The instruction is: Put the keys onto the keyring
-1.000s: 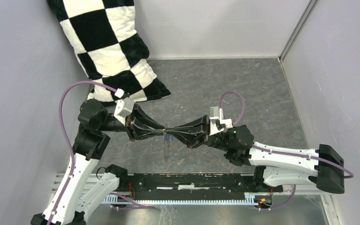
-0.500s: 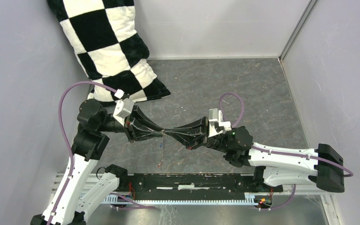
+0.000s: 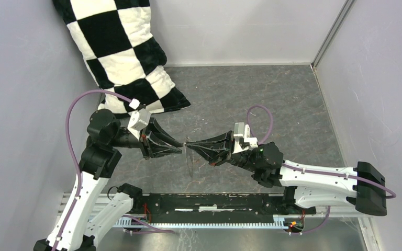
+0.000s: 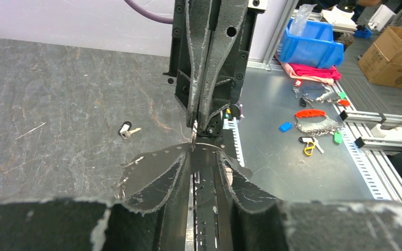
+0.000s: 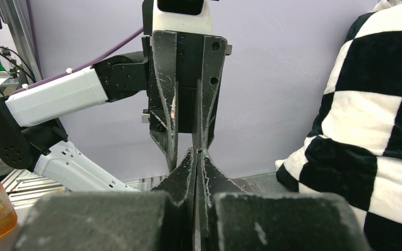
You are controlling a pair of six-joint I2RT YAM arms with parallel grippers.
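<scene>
Where both arms meet tip to tip above the grey table (image 3: 251, 99), the right gripper (image 3: 190, 145) is fully closed. The left gripper (image 3: 180, 143) has jaws slightly apart; its grip cannot be determined. The keyring (image 3: 189, 162) hangs beneath the tips. One dark-and-white key (image 4: 127, 130) lies on the table.

Thin grey wire keyring (image 3: 188, 162) being held aloft, hanging edge-on; dark-and-white key (image 4: 127, 130) flat on table (image 4: 57, 104), apart.

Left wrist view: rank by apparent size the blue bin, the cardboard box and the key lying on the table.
1. cardboard box and blue bin: about alike; the box is cropped by the frame edge, so unranked.
2. key: clearly smallest, though nearer the camera.
</scene>
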